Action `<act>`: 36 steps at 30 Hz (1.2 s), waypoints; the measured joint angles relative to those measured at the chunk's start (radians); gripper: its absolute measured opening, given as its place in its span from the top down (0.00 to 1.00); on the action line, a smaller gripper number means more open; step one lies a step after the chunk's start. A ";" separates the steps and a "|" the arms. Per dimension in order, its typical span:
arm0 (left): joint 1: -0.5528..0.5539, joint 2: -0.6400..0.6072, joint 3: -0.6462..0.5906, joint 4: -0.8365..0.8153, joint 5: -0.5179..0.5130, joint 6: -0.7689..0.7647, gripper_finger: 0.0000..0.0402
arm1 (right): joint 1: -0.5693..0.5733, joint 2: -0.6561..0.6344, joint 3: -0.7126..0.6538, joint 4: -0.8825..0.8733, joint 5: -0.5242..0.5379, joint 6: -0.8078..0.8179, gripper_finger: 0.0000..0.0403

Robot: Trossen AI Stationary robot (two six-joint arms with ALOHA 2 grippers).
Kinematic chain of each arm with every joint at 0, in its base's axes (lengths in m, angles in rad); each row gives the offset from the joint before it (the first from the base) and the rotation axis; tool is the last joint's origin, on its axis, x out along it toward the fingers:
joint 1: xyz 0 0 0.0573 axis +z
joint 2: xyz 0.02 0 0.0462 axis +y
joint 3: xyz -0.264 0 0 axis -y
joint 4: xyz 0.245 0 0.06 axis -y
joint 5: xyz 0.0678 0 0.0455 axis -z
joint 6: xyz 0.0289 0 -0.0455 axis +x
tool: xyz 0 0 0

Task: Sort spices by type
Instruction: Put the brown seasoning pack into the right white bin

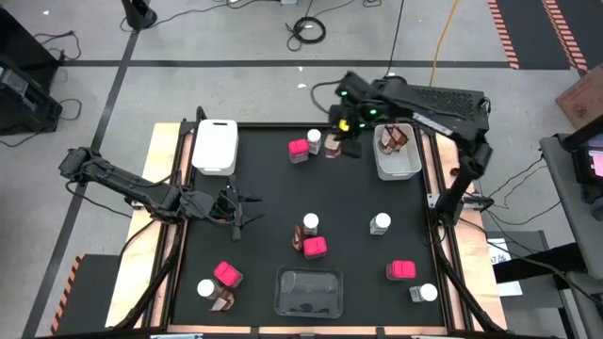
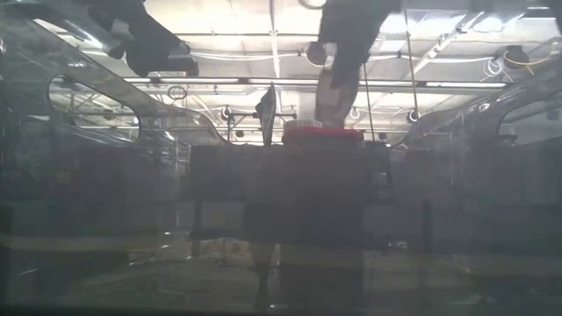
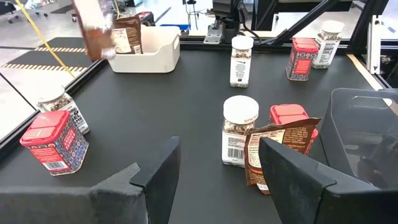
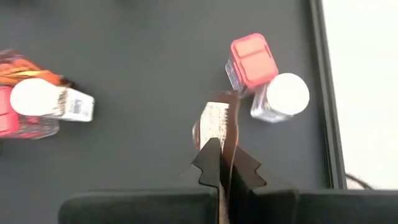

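Note:
My right gripper (image 1: 343,126) is over the table's far side, shut on a brown spice pouch (image 4: 216,121), above a pink box (image 4: 253,59) and a white-lidded clear jar (image 4: 283,96). The lifted pouch (image 3: 94,30) is blurred in the left wrist view. Two more brown pouches (image 1: 394,138) stand in the white tray (image 1: 412,168) at the far right. My left gripper (image 1: 236,213) is open, low at the table's left side. Ahead of it stand a jar (image 3: 239,127), a brown pouch (image 3: 273,152) and a pink box (image 3: 293,118), close together. My right gripper pinches the brown pouch by its top edge (image 4: 219,138) between its two fingers, coming from above and pointing down. The pouch hangs below the fingers, lifted clear of the table.
A white rectangular tray (image 1: 215,146) lies at the far left and a clear tray (image 1: 306,290) at the near edge. More pink boxes (image 1: 227,275) (image 1: 400,271) and jars (image 1: 381,223) (image 1: 426,293) stand scattered on the near half, and bare black mat lies between them.

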State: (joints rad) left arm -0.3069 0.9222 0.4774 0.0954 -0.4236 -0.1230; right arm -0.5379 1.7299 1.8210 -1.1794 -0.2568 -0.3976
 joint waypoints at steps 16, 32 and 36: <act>0.000 0.000 0.000 0.000 0.000 -0.003 0.45 | -0.130 -0.221 -0.100 -0.273 0.161 0.228 1.00; 0.000 0.000 0.000 0.001 0.000 -0.003 0.45 | -0.236 -0.251 -0.349 -0.258 0.271 0.285 1.00; 0.000 0.000 0.000 0.000 0.000 -0.003 0.45 | -0.246 -0.287 -0.322 -0.226 0.282 0.285 1.00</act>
State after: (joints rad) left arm -0.3071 0.9224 0.4774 0.0956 -0.4236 -0.1261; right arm -0.7840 1.4429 1.4993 -1.4049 0.0253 -0.1124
